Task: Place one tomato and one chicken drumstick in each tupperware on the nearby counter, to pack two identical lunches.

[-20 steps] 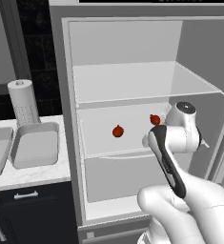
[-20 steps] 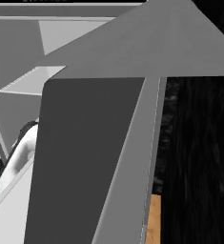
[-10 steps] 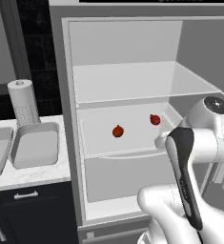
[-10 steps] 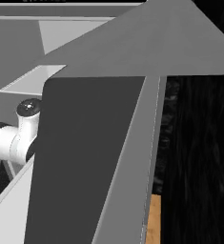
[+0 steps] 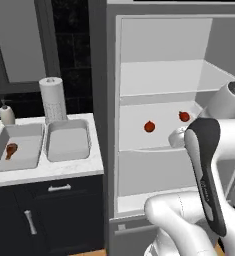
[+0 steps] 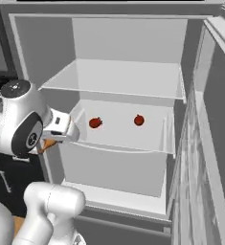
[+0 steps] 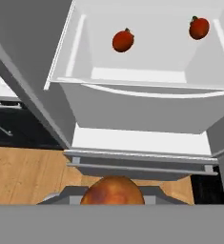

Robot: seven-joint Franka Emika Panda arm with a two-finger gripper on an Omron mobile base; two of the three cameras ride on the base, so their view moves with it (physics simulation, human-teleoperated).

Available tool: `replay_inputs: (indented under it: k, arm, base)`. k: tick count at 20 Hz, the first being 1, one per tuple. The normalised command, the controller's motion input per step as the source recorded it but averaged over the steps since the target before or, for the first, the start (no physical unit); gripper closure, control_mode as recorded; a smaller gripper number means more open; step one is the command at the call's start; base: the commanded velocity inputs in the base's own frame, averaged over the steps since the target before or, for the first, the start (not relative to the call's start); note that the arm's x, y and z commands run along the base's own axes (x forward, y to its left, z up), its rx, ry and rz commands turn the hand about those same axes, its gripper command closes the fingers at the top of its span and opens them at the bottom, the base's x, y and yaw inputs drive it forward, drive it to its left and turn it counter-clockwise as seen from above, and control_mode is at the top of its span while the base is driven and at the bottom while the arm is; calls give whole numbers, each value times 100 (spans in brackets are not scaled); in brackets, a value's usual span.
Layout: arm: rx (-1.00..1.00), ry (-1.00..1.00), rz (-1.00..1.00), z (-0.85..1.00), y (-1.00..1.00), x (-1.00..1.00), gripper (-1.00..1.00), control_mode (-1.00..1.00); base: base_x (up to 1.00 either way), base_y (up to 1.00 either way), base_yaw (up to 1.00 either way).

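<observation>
End effector [image 6: 46, 143] is clamped on a chicken drumstick [image 7: 112, 190], held in front of the open fridge [image 5: 164, 45], slightly above the level of the shelf [image 6: 123, 139] that carries two tomatoes [image 5: 149, 126] [image 5: 184, 116]. The held drumstick shows a rounded brown end in the hand view; its long axis cannot be determined. On the surface [image 5: 49, 172] left of the fridge stand two tubs side by side. The left tub [image 5: 31, 137] contains a second drumstick [image 5: 10, 149], lying roughly lengthwise front to back. The right tub [image 5: 68, 142] stands just beside a paper-towel roll [image 5: 52, 99].
</observation>
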Motion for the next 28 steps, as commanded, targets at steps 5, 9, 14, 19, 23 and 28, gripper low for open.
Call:
replay_inputs:
  k: [5,9,14,19,23,28]
  arm:
    - [0,0,0,0,0,0,100,100]
    - [0,0,0,0,0,0,100,100]
    - [0,0,0,0,0,0,100,100]
    - [0,0,0,0,0,0,100,100]
    - [0,0,0,0,0,0,100,100]
    - [-4,0,-12,-16,0,26,100,-100]
  base:
    - [-59,100,14]
    - [8,100,11]
    - [91,95,1]
    - [96,0,-12]
    - [71,-17,-26]
    - [35,0,-22]
